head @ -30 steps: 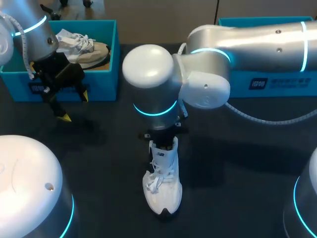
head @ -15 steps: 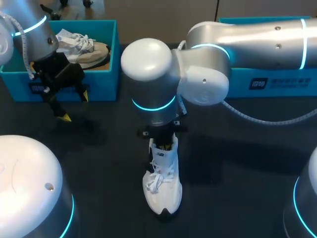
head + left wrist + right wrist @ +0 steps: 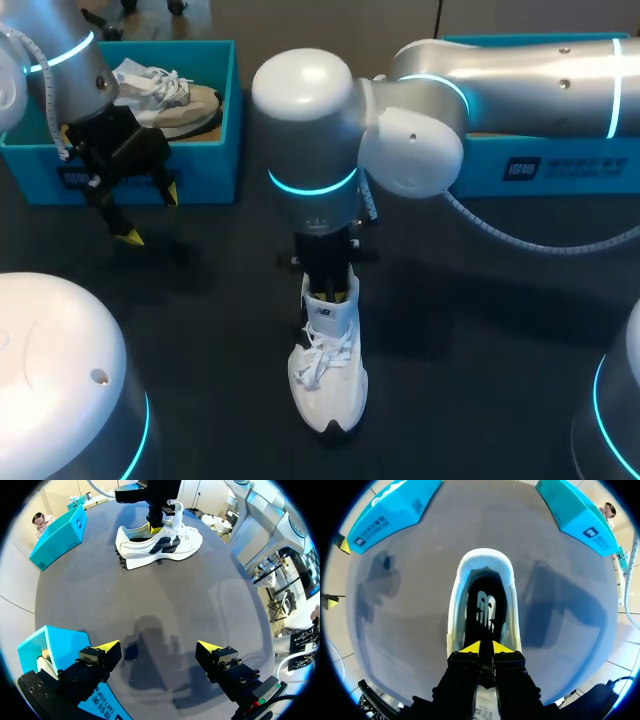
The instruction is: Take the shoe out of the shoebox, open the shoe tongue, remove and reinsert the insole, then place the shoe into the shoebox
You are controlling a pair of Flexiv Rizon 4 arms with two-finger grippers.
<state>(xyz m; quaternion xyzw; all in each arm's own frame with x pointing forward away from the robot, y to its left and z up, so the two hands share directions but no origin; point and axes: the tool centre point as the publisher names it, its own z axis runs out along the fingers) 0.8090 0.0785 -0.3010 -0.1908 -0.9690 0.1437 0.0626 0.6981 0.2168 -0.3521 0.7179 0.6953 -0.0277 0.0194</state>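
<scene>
Shoe (image 3: 328, 380): out of the box, sole-down on the table (image 3: 480, 400), toe toward the robot and well apart from any box, so the first step is judged done. Seems opened at the tongue (image 3: 177, 511) too, which stands up from the laces in the left wrist view. Has the right gripper (image 3: 481, 647) dipped into its mouth from above, yellow tips slightly parted over the fore part of the black insole (image 3: 485, 607); cannot tell whether an edge of that insole is nipped between them. Looks to be at the insole step, with the insole lying flat inside the shoe; cannot tell whether it is yet to come out or is back in. Certainly left to do: setting the shoe back into a shoebox. Well apart from the shoe, beyond its heel and to its left, hangs the left gripper (image 3: 157, 647), fingers spread wide with nothing between them, just beside the left shoebox (image 3: 215, 120). Beyond the heel to the shoe's right, the right shoebox (image 3: 540, 165). Hidden in the head view: the shoe's mouth, covered by the right arm's wrist. Shown only by the right wrist view: the insole. Shown only by the left wrist view: the shoe's flank with its dark stripes. Shown clearly only by the head view: a second shoe (image 3: 165, 95) lying in the left shoebox.
</scene>
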